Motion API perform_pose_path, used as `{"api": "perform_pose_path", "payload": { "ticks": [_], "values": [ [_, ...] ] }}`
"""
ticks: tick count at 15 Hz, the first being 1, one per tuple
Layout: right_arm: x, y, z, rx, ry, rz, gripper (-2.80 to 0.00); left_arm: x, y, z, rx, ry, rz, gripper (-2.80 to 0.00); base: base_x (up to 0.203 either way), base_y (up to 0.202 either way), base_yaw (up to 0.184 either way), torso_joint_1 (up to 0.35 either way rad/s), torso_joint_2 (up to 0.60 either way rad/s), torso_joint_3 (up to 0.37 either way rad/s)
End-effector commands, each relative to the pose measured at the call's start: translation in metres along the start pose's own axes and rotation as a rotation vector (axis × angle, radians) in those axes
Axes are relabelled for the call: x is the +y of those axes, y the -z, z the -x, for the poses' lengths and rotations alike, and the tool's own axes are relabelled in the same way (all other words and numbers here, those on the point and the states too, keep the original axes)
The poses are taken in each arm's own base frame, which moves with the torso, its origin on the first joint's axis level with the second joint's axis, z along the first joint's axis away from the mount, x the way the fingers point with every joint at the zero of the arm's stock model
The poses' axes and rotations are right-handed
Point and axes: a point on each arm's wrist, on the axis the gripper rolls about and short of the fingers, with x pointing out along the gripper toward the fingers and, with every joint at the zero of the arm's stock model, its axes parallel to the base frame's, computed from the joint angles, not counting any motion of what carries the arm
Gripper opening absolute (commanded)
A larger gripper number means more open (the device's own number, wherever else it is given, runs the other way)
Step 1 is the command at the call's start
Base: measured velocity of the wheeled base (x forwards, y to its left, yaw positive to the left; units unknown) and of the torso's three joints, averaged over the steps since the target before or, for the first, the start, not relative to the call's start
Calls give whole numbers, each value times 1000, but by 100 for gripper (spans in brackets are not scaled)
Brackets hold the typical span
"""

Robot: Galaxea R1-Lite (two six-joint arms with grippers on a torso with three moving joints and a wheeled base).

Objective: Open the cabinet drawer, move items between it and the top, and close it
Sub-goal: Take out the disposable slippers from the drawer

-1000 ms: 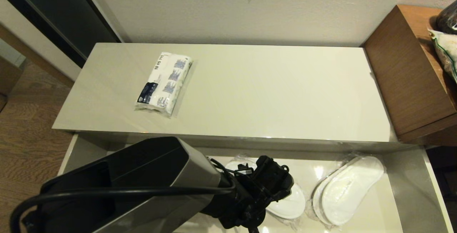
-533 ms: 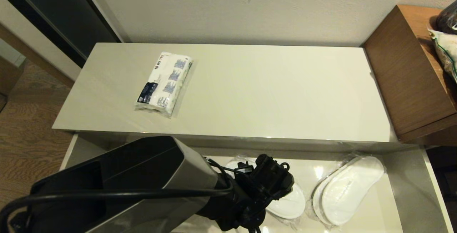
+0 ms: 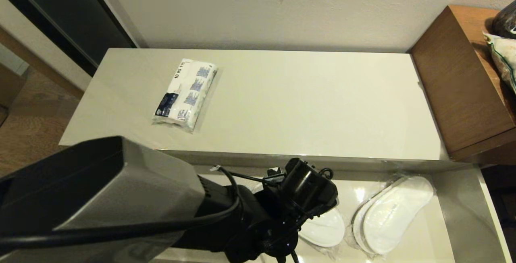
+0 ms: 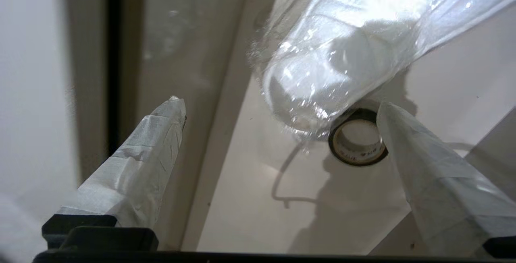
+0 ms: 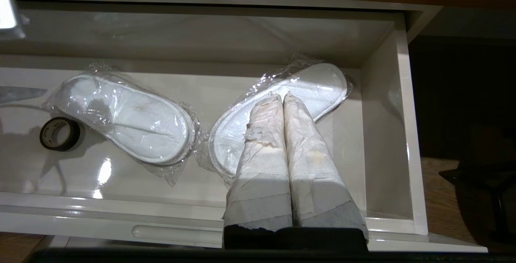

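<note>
On the cabinet's glossy cream top [image 3: 282, 106], toward its left, lies the white tissue packet [image 3: 184, 94] with blue patches. Below, the drawer [image 5: 387, 134] stands open; the left hand [image 4: 278, 110], fingers spread wide, hangs over one plastic-sealed white slipper [image 5: 129, 116] beside a black ring [image 5: 59, 133]. The second slipper [image 3: 393, 218] lies further right. The right hand [image 5: 283, 98] is pressed closed above the drawer.

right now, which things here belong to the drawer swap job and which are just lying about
Job:
- open cabinet drawer
- cabinet top
- tissue packet lying on the top
- two wrapped slippers, and black tape ring, in the drawer
- left gripper, open over the drawer
- right gripper, shut

Lying about:
- brown wooden unit
- bagged items on it
</note>
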Motion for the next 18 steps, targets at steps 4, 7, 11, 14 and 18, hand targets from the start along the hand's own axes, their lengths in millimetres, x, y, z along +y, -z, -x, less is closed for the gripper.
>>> {"api": "perform_pose_path", "payload": {
  "ticks": [4, 7, 11, 14, 18],
  "values": [
    [0, 0, 0, 0, 0, 2, -280, 8, 10, 24, -14, -8, 0, 0, 0, 0, 0, 0, 0, 0],
    [0, 0, 0, 0, 0, 1, -280, 6, 10, 22, -12, -8, 0, 0, 0, 0, 0, 0, 0, 0],
    [0, 0, 0, 0, 0, 0, -280, -10, 13, 6, 29, 14, -18, 0, 0, 0, 0, 0, 0, 0],
    [0, 0, 0, 0, 0, 0, -280, -34, 13, -20, 75, 31, -24, 0, 0, 0, 0, 0, 0, 0],
    [0, 0, 0, 0, 0, 1, -280, -56, -1, -50, 9, -18, 3, 0, 0, 0, 0, 0, 0, 0]
  ]
}}
